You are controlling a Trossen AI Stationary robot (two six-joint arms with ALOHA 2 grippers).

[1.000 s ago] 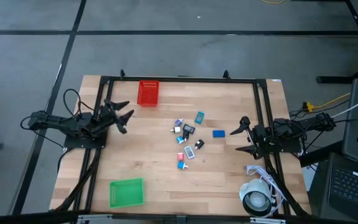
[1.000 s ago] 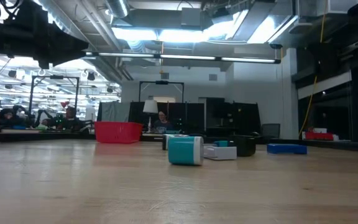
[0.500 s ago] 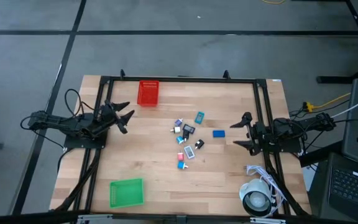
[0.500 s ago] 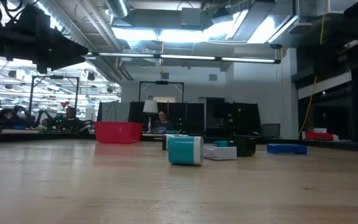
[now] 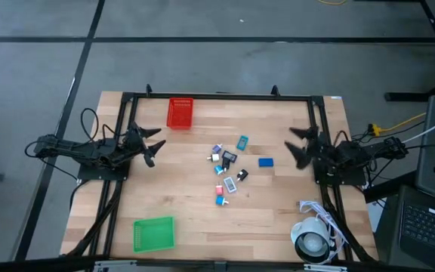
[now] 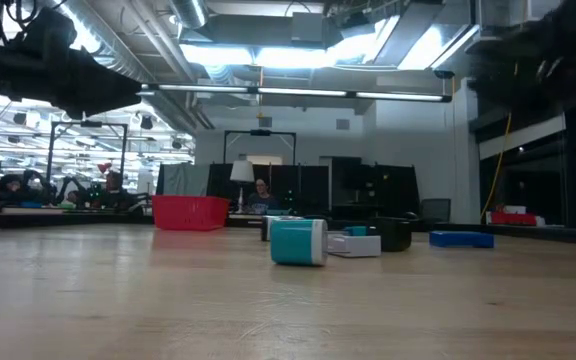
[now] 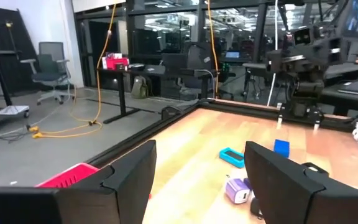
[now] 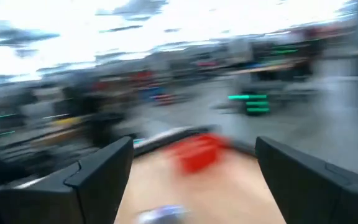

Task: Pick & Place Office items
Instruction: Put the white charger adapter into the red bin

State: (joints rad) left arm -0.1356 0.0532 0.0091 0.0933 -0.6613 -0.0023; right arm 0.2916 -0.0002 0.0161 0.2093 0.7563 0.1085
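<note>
The office items (image 5: 229, 168) lie as a loose cluster of small blue, teal, white, black and pink-red pieces on the middle of the wooden table. A blue block (image 5: 266, 162) and a teal piece (image 5: 242, 143) lie on its right side. The low view shows a teal piece (image 6: 298, 241), a white one (image 6: 353, 244) and a blue one (image 6: 461, 239). My left gripper (image 5: 154, 145) hovers open, left of the cluster; its wrist view (image 7: 197, 186) looks across the pieces. My right gripper (image 5: 294, 146) hovers open, right of the blue block; its wrist view (image 8: 194, 186) is smeared.
A red mesh bin (image 5: 180, 112) stands near the far edge and a green mesh bin (image 5: 154, 233) near the near-left corner. A white roll with cable (image 5: 312, 240) lies at the near-right corner. Black frame rails (image 5: 217, 97) run along the far and side edges.
My right gripper has swung toward the table's far edge, still open, and its wrist view is blurred by the motion. My left arm has sunk a little in the low view. The pieces have stayed where they were.
</note>
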